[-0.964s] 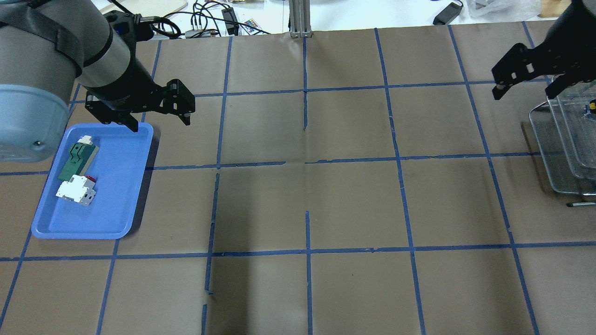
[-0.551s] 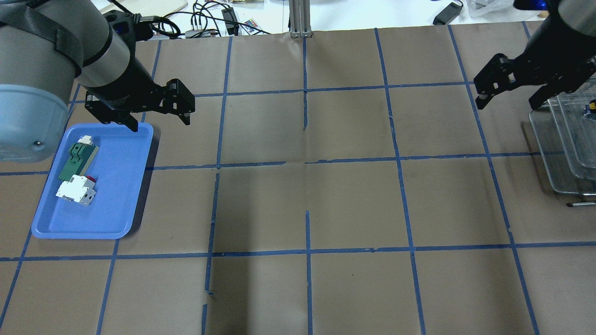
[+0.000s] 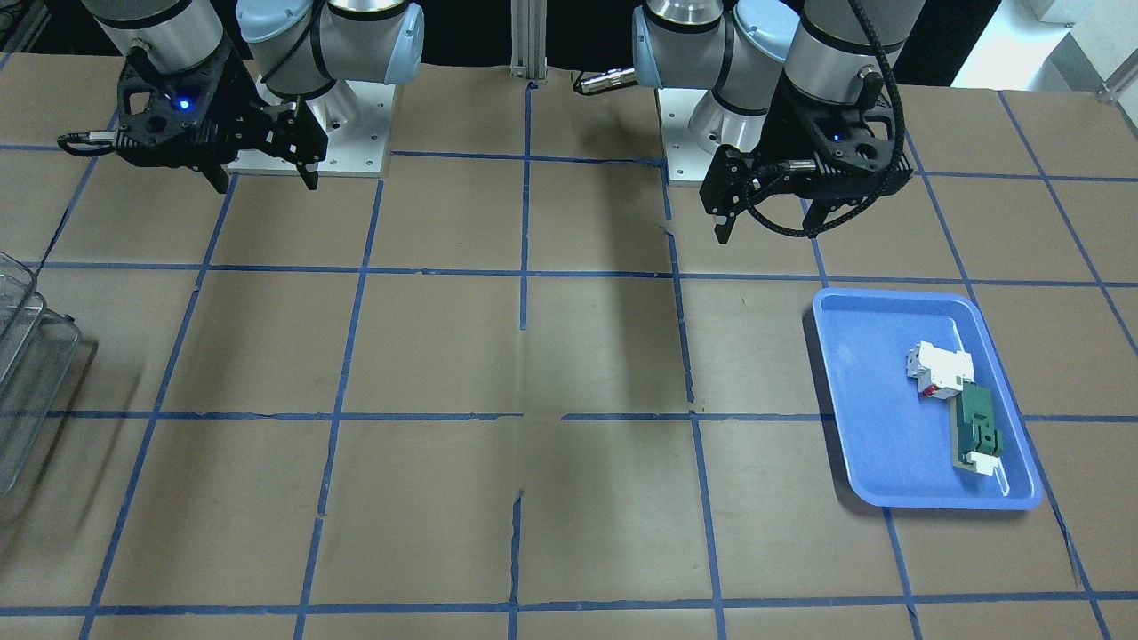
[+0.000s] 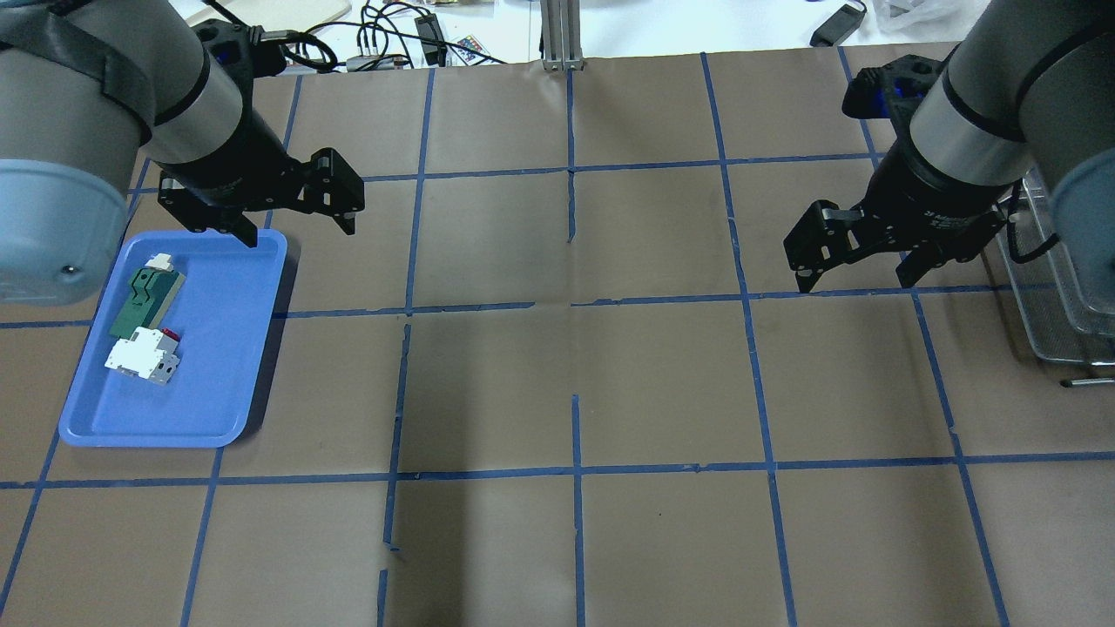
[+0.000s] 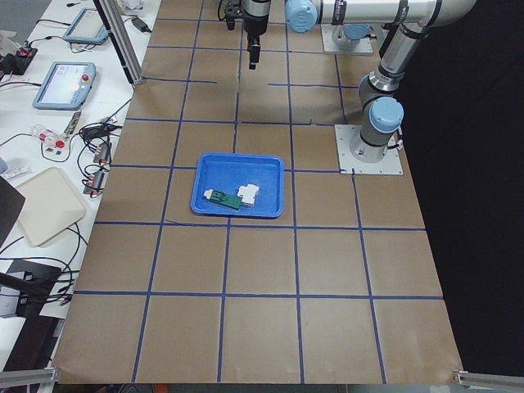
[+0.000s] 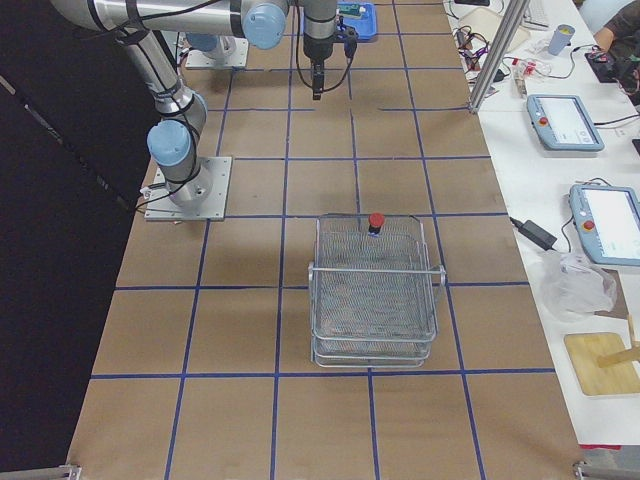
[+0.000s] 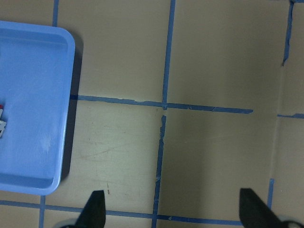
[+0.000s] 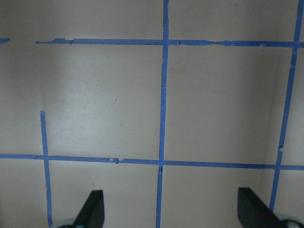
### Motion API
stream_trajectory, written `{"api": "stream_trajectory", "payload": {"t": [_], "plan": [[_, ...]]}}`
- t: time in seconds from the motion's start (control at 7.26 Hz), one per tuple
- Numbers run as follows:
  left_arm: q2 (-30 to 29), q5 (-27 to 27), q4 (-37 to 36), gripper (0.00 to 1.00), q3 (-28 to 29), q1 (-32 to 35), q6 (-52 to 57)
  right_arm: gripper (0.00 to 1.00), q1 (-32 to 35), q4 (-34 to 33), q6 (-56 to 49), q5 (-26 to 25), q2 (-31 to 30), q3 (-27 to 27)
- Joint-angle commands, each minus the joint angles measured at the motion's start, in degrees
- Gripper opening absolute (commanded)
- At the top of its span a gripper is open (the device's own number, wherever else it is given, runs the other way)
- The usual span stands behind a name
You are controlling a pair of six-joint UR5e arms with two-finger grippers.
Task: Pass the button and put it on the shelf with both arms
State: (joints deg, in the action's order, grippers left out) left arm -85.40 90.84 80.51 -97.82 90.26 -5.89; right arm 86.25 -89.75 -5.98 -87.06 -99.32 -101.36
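The button (image 6: 376, 221), with its red cap up, stands on the top tier of the see-through shelf (image 6: 375, 300), at the end toward the table's middle. It shows only in the exterior right view. In the overhead view my right arm hides it and only part of the shelf (image 4: 1041, 322) shows. My right gripper (image 4: 854, 280) is open and empty, above bare table left of the shelf. It also shows in the front view (image 3: 267, 184). My left gripper (image 4: 300, 232) is open and empty, above bare table right of the blue tray (image 4: 218, 374).
The blue tray (image 3: 867, 400) holds a white-and-red block (image 4: 139, 357) and a flat green-and-white part (image 4: 144, 296). The brown table has a grid of blue tape. Cables and devices lie on the white bench beyond the far edge. A small dark rod (image 4: 1084, 381) lies by the shelf.
My right arm has swung away from the shelf, leftward and nearer, with its gripper open. The left arm and the tray's contents have not moved.
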Motion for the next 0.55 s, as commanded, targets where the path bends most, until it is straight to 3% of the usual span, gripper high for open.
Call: {"api": "stream_trajectory", "payload": {"t": [0.0, 0.41], "plan": [[0.1, 0.0, 0.0, 1.0, 0.0, 0.0, 0.0, 1.0, 1.2, -1.0, 0.1, -0.4, 0.4, 0.5], [0.1, 0.0, 0.0, 1.0, 0.0, 0.0, 0.0, 1.0, 1.4, -1.2, 0.1, -0.7, 1.0, 2.5]]}}
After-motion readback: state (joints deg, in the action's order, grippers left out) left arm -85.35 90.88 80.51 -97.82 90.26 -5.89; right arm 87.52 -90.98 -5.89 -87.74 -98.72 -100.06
